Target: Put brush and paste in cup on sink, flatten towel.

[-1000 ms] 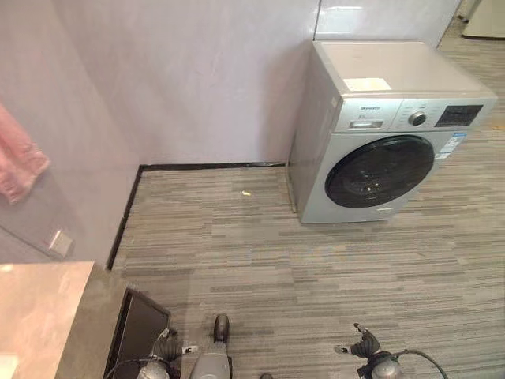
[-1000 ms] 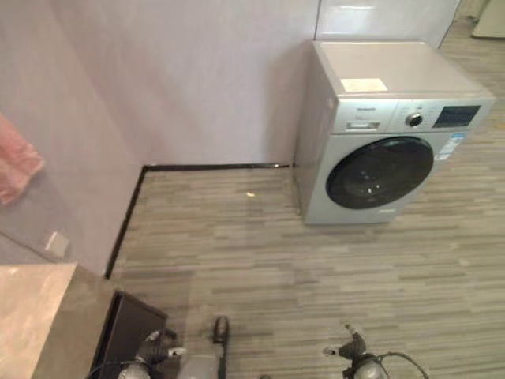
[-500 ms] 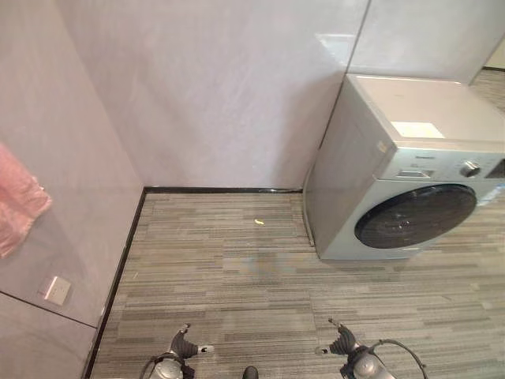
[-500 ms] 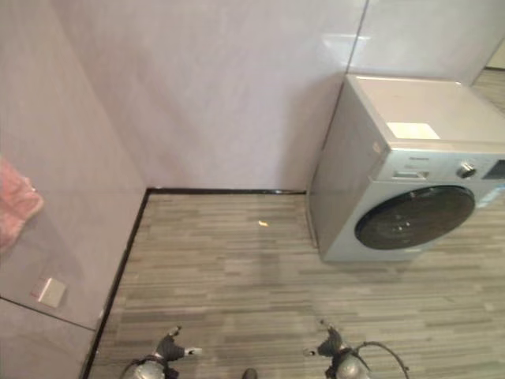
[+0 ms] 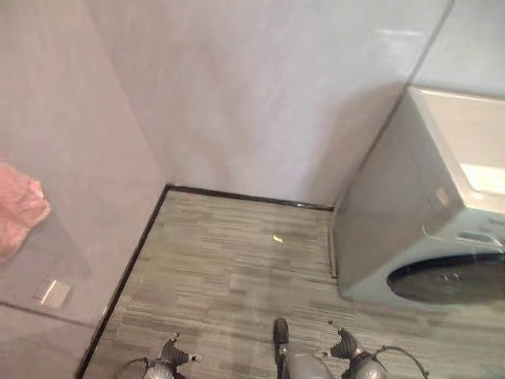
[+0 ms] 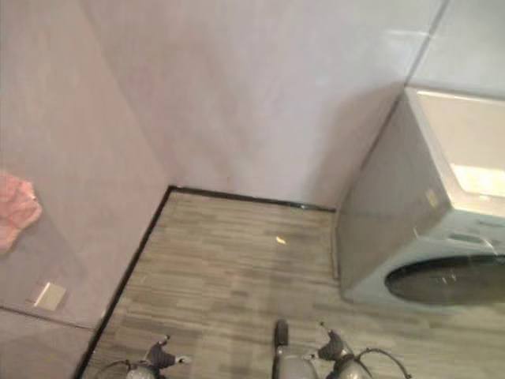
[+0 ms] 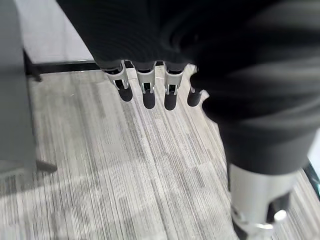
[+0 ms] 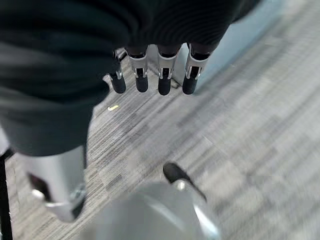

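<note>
Left eye view: no readable writing. The washing machine (image 5: 426, 213) stands at right against the wall, cut off by the frame edge; a pale label patch on its top and marks on its panel are too blurred to read. Its dark round door is only partly in frame. A pink towel (image 5: 20, 217) hangs on the left wall, cut off at the frame edge and bunched rather than flat. A small pale wall plate (image 5: 55, 294) sits below it. A tiny yellow scrap (image 5: 278, 238) lies on the striped grey floor (image 5: 229, 268) near the machine's corner. The left hand (image 5: 172, 354) and the right hand (image 5: 346, 347) hang low at the bottom edge, well apart, touching nothing; fingers too small here to judge.

Right eye view: same scene; the towel shows smaller at the left edge, the label on the machine top bright and unreadable.

Left wrist view: the left hand's fingers (image 7: 145, 92) hang straight down in a row, relaxed, holding nothing, with floor and the black baseboard (image 7: 65, 66) beyond. A grey upright surface at one side is cut off and hard to identify.

Right wrist view: the right hand's fingers (image 8: 162, 80) are likewise straight and empty, above the floor, the yellow scrap (image 8: 113, 107) past them. The thumb is visible below the cover.
</note>
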